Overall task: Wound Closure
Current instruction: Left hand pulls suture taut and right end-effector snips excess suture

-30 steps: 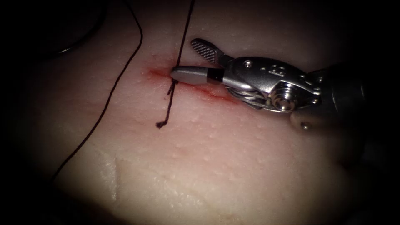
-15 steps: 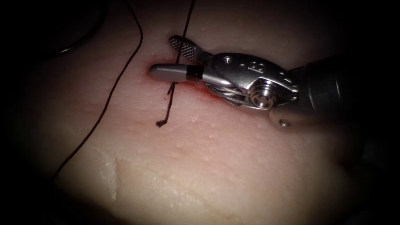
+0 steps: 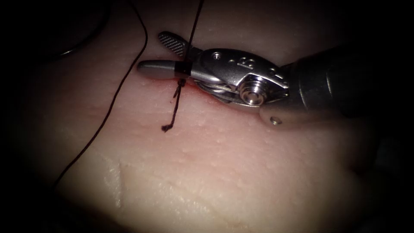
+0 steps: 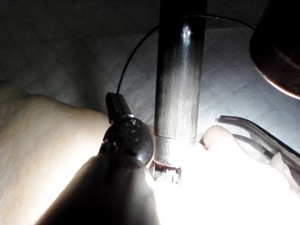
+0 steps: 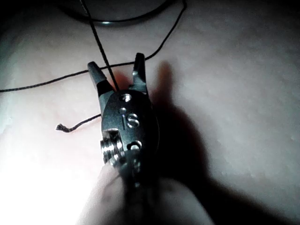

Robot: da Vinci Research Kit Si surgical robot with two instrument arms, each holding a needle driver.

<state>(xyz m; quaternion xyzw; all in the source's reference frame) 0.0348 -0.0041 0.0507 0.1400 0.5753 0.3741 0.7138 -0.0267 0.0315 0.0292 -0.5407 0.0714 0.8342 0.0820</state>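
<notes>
On the tissue [image 3: 224, 164] a red cut [image 3: 169, 80] runs under my right tool [image 3: 151, 51]. Its jaws are open and straddle a taut thread [image 3: 194, 26] close to their hinge, just above the knot [image 3: 181, 83]. A short frayed tail [image 3: 167, 127] hangs down from the knot. The right wrist view has the same open right tool [image 5: 116, 62] with the thread [image 5: 101, 51] between its jaws. In the left wrist view my left tool [image 4: 116, 102] looks shut on a thread [image 4: 140, 44] that arcs away from its tip. Neither tool holds a needle.
A long slack strand [image 3: 123, 82] crosses the tissue left of the cut. A thin curved arc [image 3: 82, 45], possibly the needle, lies over the tissue at the upper left. A bright metal shaft [image 4: 180, 84] and tweezers-like prongs [image 4: 262, 136] stand near the left tool.
The right tool has slid left along the cut with its jaws open. The taut thread, first near the jaw tips, now sits deep between them by the hinge.
</notes>
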